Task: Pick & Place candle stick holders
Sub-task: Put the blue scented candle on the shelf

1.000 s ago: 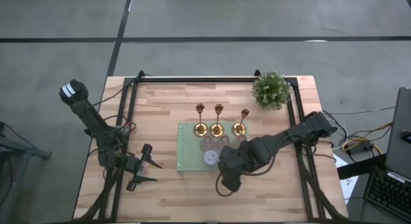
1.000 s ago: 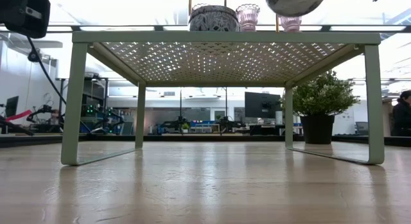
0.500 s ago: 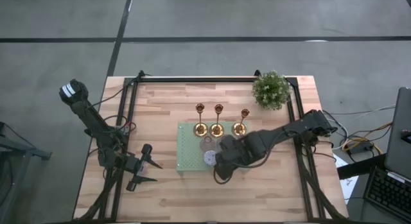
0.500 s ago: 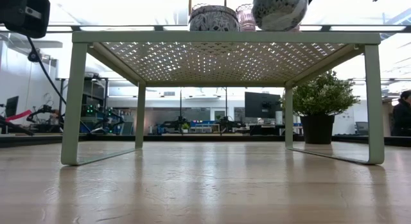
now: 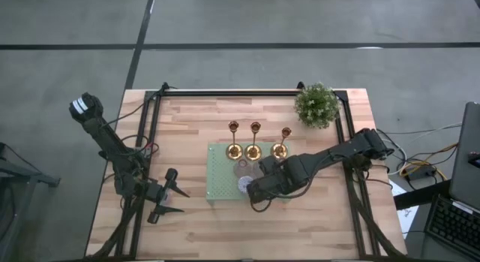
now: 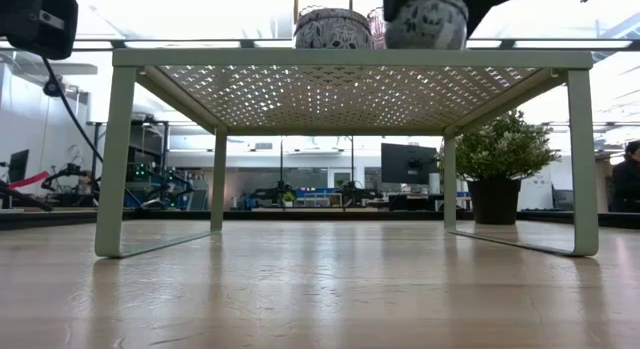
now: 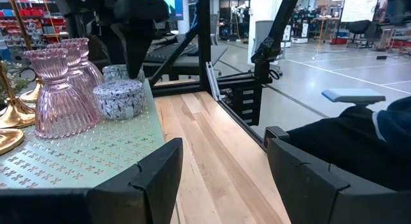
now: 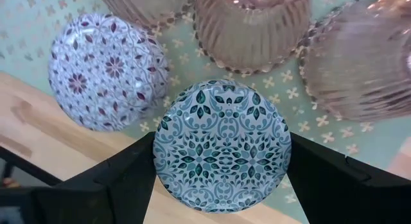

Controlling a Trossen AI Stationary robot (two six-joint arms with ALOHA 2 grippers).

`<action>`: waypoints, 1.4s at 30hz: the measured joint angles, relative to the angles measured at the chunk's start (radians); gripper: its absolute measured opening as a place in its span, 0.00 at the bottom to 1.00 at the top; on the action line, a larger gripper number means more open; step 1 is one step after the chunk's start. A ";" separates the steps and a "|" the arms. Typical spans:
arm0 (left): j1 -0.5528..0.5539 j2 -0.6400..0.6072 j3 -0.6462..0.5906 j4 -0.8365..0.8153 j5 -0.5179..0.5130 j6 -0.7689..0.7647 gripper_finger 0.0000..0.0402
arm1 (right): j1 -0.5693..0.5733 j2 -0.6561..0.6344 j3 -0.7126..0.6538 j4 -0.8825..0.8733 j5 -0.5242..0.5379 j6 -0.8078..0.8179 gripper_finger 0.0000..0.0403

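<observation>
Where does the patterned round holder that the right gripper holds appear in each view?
High view: hidden under the right gripper at the green rack's front edge.
Low view: patterned holder, top, right of centre, on the rack.
Left wrist view: too hidden behind the other patterned holder to tell.
Right wrist view: centre, between the fingers.
Shared landmark: green rack.

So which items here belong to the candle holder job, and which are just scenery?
Job:
gold holders
pink glass holders
purple patterned holder
teal patterned holder, held by right gripper
green rack

Scenery:
potted plant
left gripper, idle
</observation>
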 joint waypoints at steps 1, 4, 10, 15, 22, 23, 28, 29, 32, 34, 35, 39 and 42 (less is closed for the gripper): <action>0.000 0.000 0.000 0.000 0.000 0.000 0.58 | 0.000 0.000 -0.002 0.008 0.000 0.012 0.75; 0.000 0.000 0.000 0.000 0.000 0.000 0.58 | 0.002 0.012 -0.005 0.034 -0.001 0.034 0.75; 0.001 0.000 0.000 0.000 -0.005 0.000 0.58 | 0.003 0.035 -0.002 0.036 -0.023 0.041 0.75; 0.001 0.000 0.000 0.000 -0.004 0.000 0.58 | 0.003 0.036 0.004 0.032 0.013 0.074 0.75; 0.001 0.000 0.000 0.000 -0.003 0.000 0.58 | 0.002 0.037 0.009 0.033 0.005 0.036 0.75; 0.001 0.000 0.000 0.000 -0.003 0.000 0.58 | 0.002 0.037 0.009 0.035 0.001 0.029 0.75; 0.001 0.000 0.000 0.000 -0.003 0.000 0.58 | 0.002 0.039 0.008 0.036 -0.005 -0.015 0.80; 0.001 0.000 0.000 0.000 -0.003 0.000 0.58 | 0.002 0.040 0.008 0.038 -0.005 -0.020 0.82; 0.001 0.000 0.000 0.000 -0.002 0.000 0.58 | 0.001 0.041 0.008 0.038 -0.004 -0.027 0.87; 0.001 0.000 0.000 0.000 -0.002 0.000 0.58 | 0.000 0.040 0.008 0.038 -0.004 -0.032 0.90; 0.001 0.000 0.000 0.001 -0.002 0.000 0.58 | -0.001 0.040 0.008 0.038 -0.004 -0.032 0.91; 0.001 0.000 0.000 0.000 0.002 0.000 0.58 | -0.001 0.038 0.008 0.038 -0.004 -0.032 0.91; 0.001 0.000 0.000 0.001 0.001 0.000 0.58 | 0.000 0.036 0.025 0.038 -0.004 -0.037 0.91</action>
